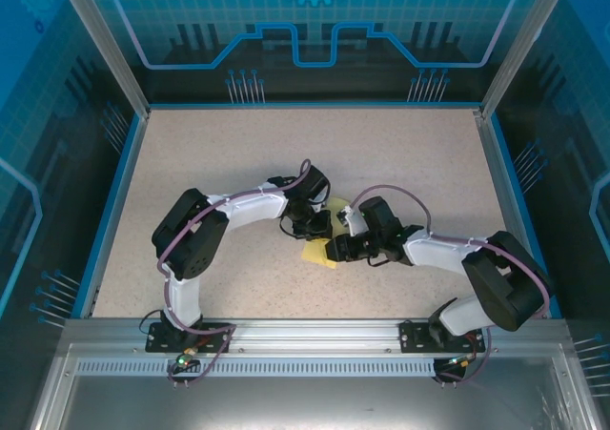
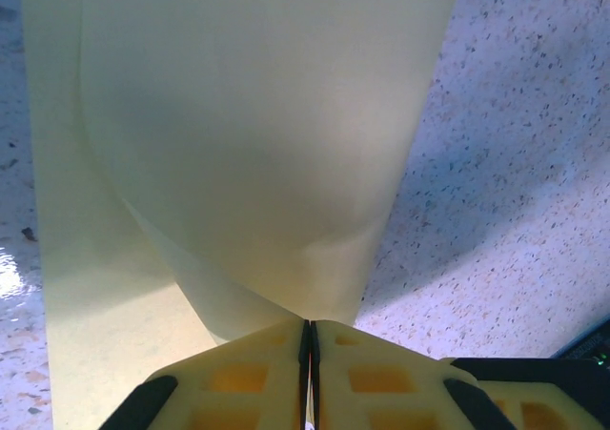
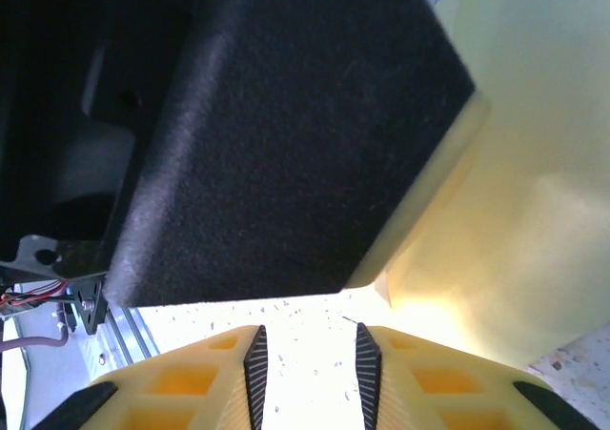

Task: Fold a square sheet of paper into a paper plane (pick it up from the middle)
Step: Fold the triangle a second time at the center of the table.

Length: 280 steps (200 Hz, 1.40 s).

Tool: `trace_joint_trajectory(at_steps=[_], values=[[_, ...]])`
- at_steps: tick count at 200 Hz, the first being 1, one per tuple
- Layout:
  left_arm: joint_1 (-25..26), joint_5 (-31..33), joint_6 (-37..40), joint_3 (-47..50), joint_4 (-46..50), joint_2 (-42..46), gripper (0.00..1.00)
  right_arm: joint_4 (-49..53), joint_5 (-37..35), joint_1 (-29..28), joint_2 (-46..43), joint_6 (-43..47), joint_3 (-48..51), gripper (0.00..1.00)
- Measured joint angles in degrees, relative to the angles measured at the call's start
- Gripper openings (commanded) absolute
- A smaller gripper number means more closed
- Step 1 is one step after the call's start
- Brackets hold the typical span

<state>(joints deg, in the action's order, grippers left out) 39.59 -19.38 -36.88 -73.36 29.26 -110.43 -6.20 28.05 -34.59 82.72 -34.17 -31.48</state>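
The left end effector (image 2: 307, 354) pinches the paper (image 2: 257, 115). The right end effector (image 3: 310, 363) is open and should grab the edge gently.

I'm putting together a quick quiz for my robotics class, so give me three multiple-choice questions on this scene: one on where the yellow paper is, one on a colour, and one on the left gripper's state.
1. Where is the thin pale-yellow paper sheet?
A. Near the middle of the speckled beige table
B. At the far left corner
C. On the metal rail by the bases

2. What colour is the table's raised rim?
A. Red
B. Blue
C. Green

3. What state is the left gripper in?
A. Wide open, clear of the paper
B. Shut on the paper
C. Shut on a pen

Answers:
1 A, the top view shows it near the table's centre.
2 B, a blue border frames the tabletop.
3 B, the left wrist view shows the yellow fingers pressed together with the sheet coming out of their seam.
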Motion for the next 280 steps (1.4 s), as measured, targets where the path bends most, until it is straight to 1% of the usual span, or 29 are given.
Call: trace_joint_trajectory(at_steps=[54, 71, 117, 149, 200, 229, 245, 280], values=[[0.0, -0.26, 0.0, 0.0, -0.28, 0.0, 0.12, -2.47, -5.51, -1.05, -0.02, -1.01, 1.29, 0.33], [-0.02, -0.66, -0.02, -0.02, -0.63, 0.0, 0.12, -3.43, -7.08, -1.05, -0.02, -1.46, 2.32, 0.34], [-0.13, -1.2, -0.02, 0.0, -1.22, 0.0, 0.12, -8.94, -7.76, -1.14, 0.5, -3.17, 4.13, 0.35], [-0.31, -1.38, -0.02, 0.0, -1.25, 0.0, 0.12, -13.09, -7.76, -1.16, 1.95, -4.79, 4.83, 0.29], [-0.48, -1.53, 0.0, 0.02, -1.25, 0.0, 0.14, -15.72, -8.02, -1.16, 2.8, -5.73, 5.25, 0.19], [-0.57, -1.51, -0.02, 0.02, -1.27, 0.0, 0.2, -15.72, -8.37, -1.16, 2.8, -5.51, 5.27, 0.13], [-0.68, -1.53, 0.02, 0.02, -1.25, 0.0, 0.21, -15.47, -8.74, -1.16, 2.8, -4.98, 5.27, 0.1], [-1.01, -1.51, 0.94, 0.0, -1.2, 0.09, 0.3, -13.25, -9.7, -1.11, 2.67, -3.21, 5.14, 0.09]])
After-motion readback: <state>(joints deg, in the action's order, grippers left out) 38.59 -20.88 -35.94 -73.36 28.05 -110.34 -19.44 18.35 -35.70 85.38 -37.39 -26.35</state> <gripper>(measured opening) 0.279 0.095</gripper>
